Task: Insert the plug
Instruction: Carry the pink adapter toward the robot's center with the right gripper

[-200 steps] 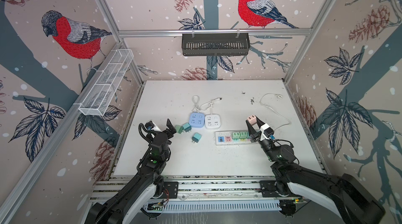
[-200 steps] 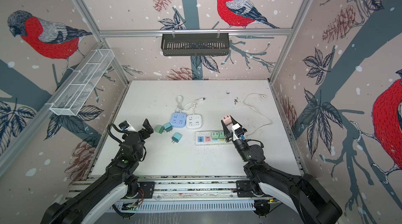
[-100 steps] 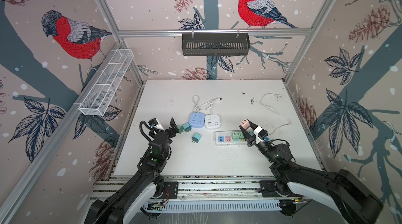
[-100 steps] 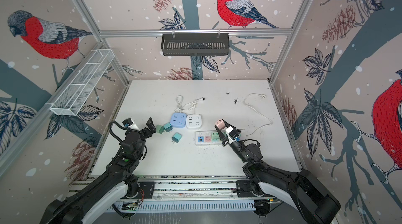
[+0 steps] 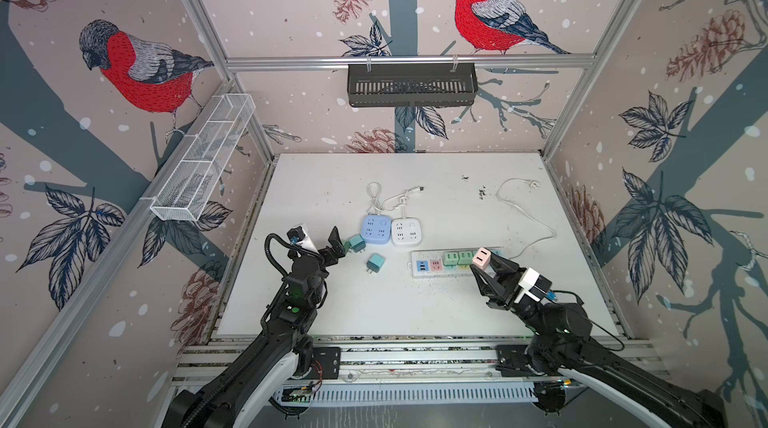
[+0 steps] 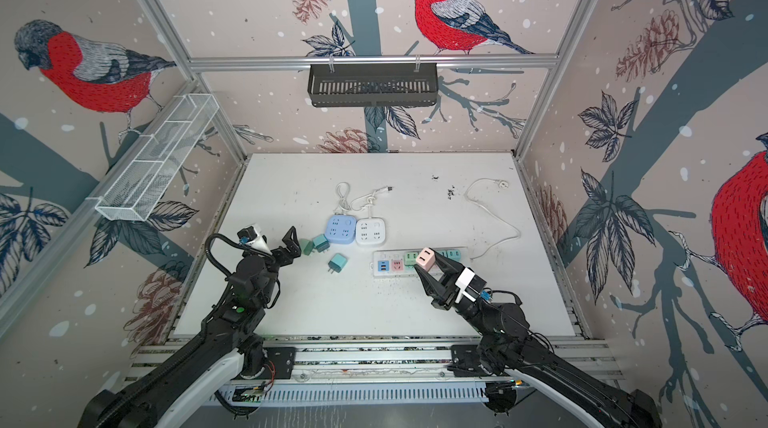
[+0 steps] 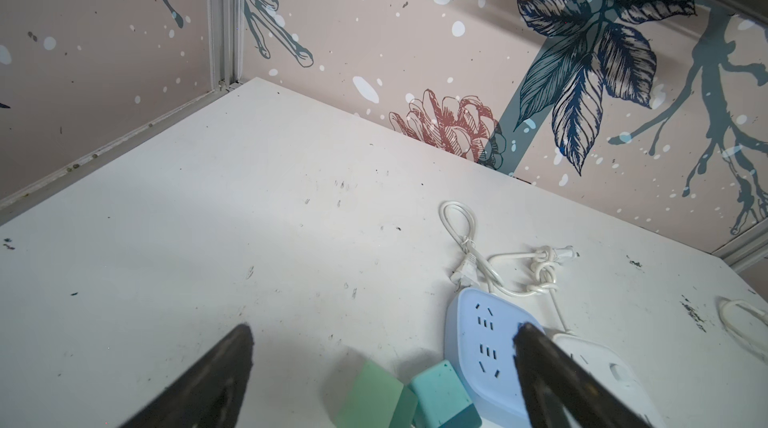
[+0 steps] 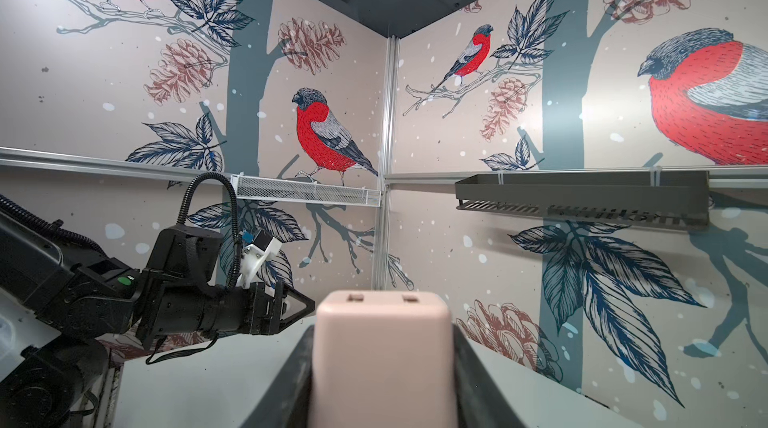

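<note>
A pink plug point(image 5: 482, 256) point(image 6: 424, 257) point(image 8: 382, 359) hangs high above the right part of the white power strip point(image 5: 415, 257) point(image 6: 378, 257), and my right gripper point(image 5: 485, 264) point(image 6: 429, 264) point(image 8: 382, 334) is shut on its sides. The plug's face with two slots points up and away from the wrist. Two green plugs point(image 5: 457, 257) sit in the strip beside it. My left gripper point(image 5: 332, 249) point(image 6: 289, 249) point(image 7: 382, 330) is open and empty, close over a light green plug point(image 7: 374, 392) and a teal plug point(image 7: 440, 394) lying on the table.
Another teal plug point(image 5: 376, 262) lies loose between the arms. A blue cube socket point(image 5: 375, 229) and a white cube socket point(image 5: 406, 232) sit behind it with knotted cords. The strip's white cord point(image 5: 523, 214) loops to the back right. Walls close three sides.
My right gripper has carried the pink plug higher and toward the front, over the strip. My left gripper has edged right toward the green plugs and stayed open.
</note>
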`<action>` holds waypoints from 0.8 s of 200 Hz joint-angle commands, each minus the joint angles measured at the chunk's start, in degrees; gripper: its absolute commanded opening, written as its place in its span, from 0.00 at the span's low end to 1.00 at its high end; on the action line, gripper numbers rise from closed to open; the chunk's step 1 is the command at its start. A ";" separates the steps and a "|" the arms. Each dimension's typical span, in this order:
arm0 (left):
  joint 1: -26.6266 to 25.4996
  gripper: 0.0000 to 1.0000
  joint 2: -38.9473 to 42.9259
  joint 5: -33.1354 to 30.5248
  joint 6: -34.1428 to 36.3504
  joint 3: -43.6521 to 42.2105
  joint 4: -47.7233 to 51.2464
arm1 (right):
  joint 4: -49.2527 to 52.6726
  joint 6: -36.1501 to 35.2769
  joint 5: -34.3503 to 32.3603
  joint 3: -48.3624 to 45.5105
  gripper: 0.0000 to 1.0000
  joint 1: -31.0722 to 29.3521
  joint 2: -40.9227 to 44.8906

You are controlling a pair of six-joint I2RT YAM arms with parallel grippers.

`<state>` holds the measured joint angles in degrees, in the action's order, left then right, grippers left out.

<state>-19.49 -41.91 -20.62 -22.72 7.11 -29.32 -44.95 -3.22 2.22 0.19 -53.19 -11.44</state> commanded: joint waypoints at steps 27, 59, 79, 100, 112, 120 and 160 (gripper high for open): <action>0.04 0.97 -2.90 5.46 2.29 0.79 -5.09 | 0.78 -9.09 3.93 -6.74 0.04 -0.09 0.95; 0.03 0.97 -6.57 7.66 3.54 1.75 -8.05 | -5.26 -15.67 4.04 -5.45 0.05 -0.03 -5.84; -0.05 0.96 -7.59 9.45 3.88 2.25 -8.26 | -7.13 -16.25 3.64 -2.74 0.03 0.08 -12.03; -0.39 0.96 -4.82 11.39 4.43 1.09 -7.57 | -14.73 -17.89 7.63 -3.35 0.04 0.27 -20.19; -0.47 0.94 -1.74 11.52 4.16 -0.26 -7.42 | -16.42 -18.30 7.82 -2.40 0.04 0.33 -25.07; -0.39 0.94 0.23 12.70 3.87 -1.15 -6.94 | -17.17 -18.23 7.36 -1.41 0.03 0.53 -28.08; -0.38 0.82 7.17 29.61 0.30 5.18 8.54 | -17.69 -17.17 11.74 0.85 0.03 0.72 -35.57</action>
<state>-19.88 -36.88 -4.19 -19.70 8.14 -28.21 -57.65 -19.94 9.54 0.32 -52.45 -44.71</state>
